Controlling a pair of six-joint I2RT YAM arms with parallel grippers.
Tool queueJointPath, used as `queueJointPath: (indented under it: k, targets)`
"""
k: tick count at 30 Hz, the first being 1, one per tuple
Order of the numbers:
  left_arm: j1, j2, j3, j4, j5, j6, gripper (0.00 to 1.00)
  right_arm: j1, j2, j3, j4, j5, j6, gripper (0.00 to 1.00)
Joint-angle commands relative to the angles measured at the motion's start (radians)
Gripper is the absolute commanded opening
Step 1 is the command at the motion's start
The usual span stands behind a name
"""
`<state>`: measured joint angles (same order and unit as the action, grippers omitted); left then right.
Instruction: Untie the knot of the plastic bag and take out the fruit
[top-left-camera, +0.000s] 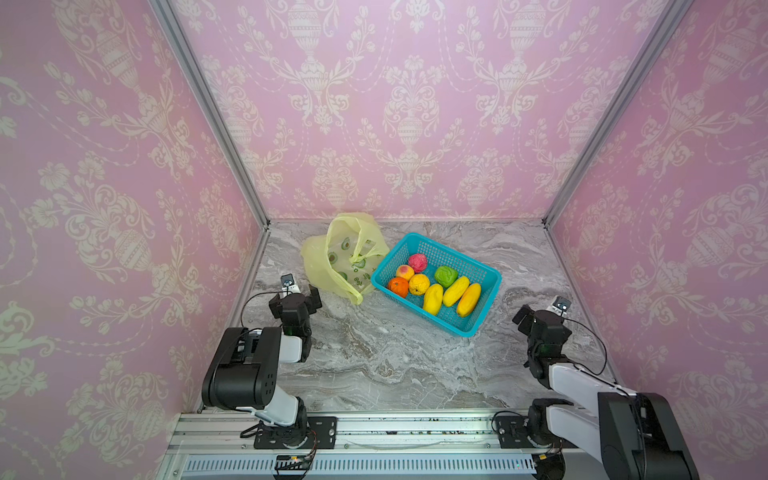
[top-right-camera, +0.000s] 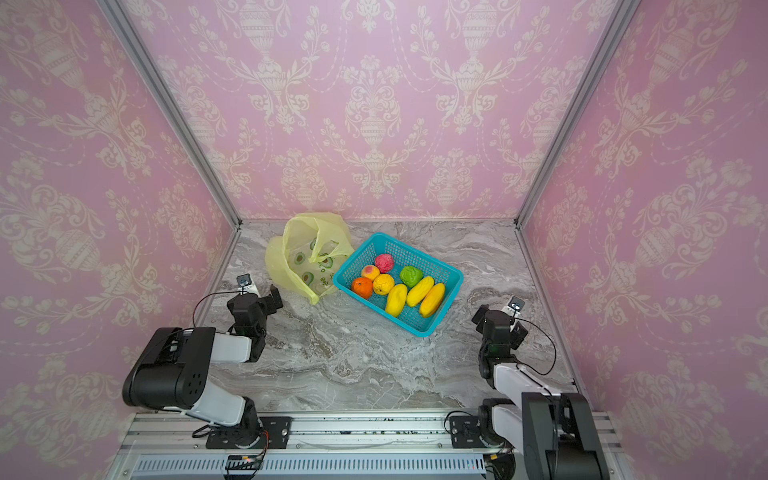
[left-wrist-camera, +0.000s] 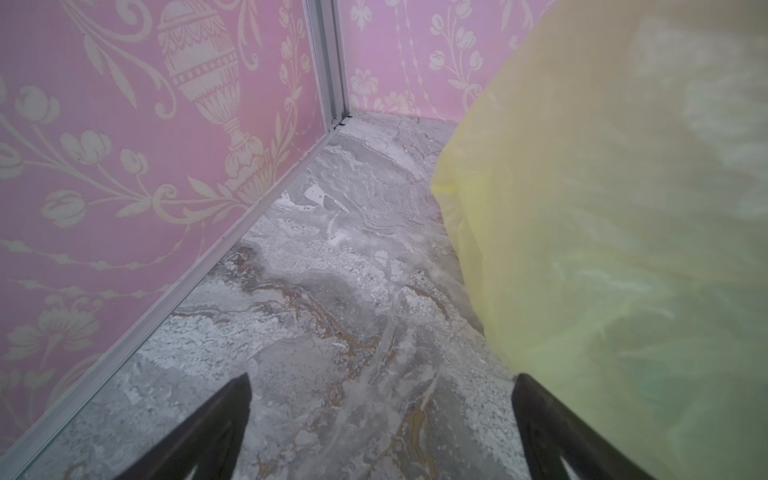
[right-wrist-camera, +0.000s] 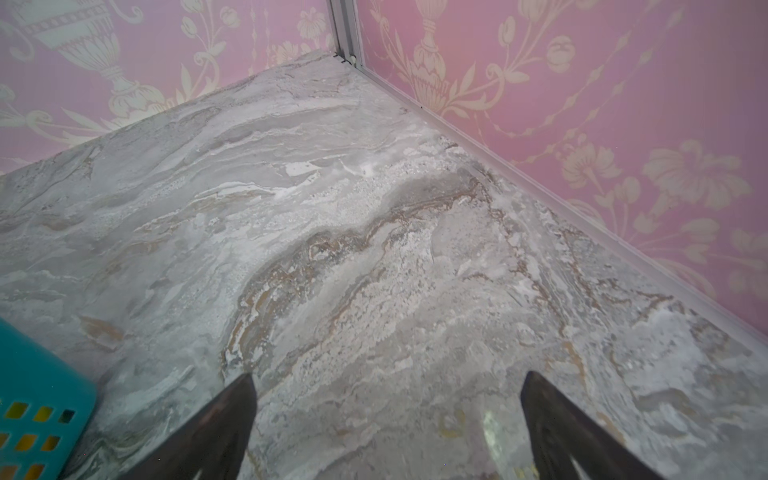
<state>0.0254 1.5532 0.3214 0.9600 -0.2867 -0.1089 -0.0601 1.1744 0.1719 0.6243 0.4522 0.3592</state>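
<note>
My left pincer (left-wrist-camera: 382, 380) stood with its jaws spread wide and empty over bare marble, and so did the right pincer (right-wrist-camera: 389, 376); the plastic bag (top-left-camera: 332, 270) lay slack just beside one finger of the left pincer, mouth gaping, and I could make out no knot; the fruit (top-left-camera: 456, 291) sat in the turquoise basket (top-left-camera: 485, 306), ahead of and between both pincers; I judged the work all but finished; the hazard I feared was that finger snagging the thin film on any swing and dragging the bag over the basket; the right pincer, near the basket's corner, might knock it
</note>
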Motion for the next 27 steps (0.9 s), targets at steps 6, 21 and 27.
queueJointPath:
  k: [6, 21, 27]
  targets:
    - [0.013, 0.085, -0.021, 0.164, 0.061, 0.035, 0.99, -0.045, 0.174, 0.082, 0.244, -0.089, -0.019, 1.00]
    - [0.013, 0.085, 0.007, 0.108, 0.111, 0.049, 0.99, -0.045, 0.326, -0.093, 0.785, -0.288, -0.110, 1.00]
    - [0.013, 0.084, 0.023, 0.075, 0.157, 0.066, 0.99, -0.038, 0.427, -0.031, 0.796, -0.478, -0.187, 1.00]
